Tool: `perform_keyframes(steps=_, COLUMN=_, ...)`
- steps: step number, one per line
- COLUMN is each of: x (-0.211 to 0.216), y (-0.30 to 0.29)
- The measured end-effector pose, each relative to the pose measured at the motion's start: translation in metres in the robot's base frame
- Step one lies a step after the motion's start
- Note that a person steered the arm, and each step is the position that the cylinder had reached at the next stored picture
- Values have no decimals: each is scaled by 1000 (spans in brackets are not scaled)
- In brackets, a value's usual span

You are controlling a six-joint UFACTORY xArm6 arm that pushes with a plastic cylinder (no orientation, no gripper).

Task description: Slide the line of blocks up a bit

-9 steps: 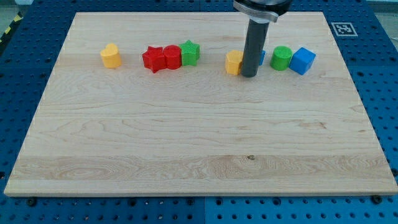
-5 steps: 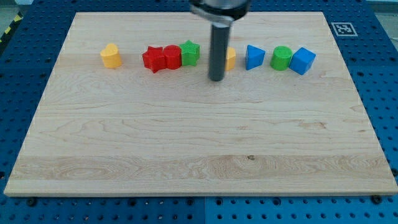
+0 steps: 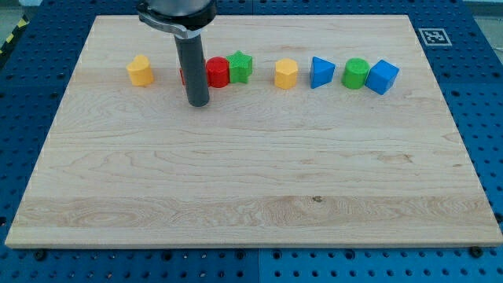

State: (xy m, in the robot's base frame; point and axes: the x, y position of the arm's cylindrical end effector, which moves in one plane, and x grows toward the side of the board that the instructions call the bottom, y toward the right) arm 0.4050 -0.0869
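A row of blocks lies across the upper part of the wooden board (image 3: 251,173). From the view's left: a yellow heart-like block (image 3: 140,70), a red star block (image 3: 183,75) mostly hidden behind my rod, a red cylinder (image 3: 218,71), a green star block (image 3: 240,66), a yellow hexagonal block (image 3: 286,73), a blue triangular block (image 3: 321,71), a green cylinder (image 3: 356,73) and a blue cube (image 3: 383,76). My tip (image 3: 198,103) rests on the board just below the red star block, in front of it.
A black-and-white marker tag (image 3: 434,35) sits at the board's top right corner. The board lies on a blue perforated table (image 3: 479,94).
My rod has moved steadily to the view's left along the row, from the yellow hexagonal block to the red star block. The yellow hexagonal block has shifted a little to the left; the other blocks show no clear shift.
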Motion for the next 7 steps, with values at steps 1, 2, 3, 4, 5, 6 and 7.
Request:
perform_keyframes(steps=1, x=-6, y=3)
perform_keyframes(steps=2, x=-29, y=3)
perform_keyframes(steps=3, x=-36, y=3)
perform_keyframes(steps=4, x=-35, y=3)
perform_keyframes(steps=5, x=-16, y=0)
perform_keyframes(steps=6, x=-14, y=0)
perform_keyframes(steps=7, x=-27, y=0)
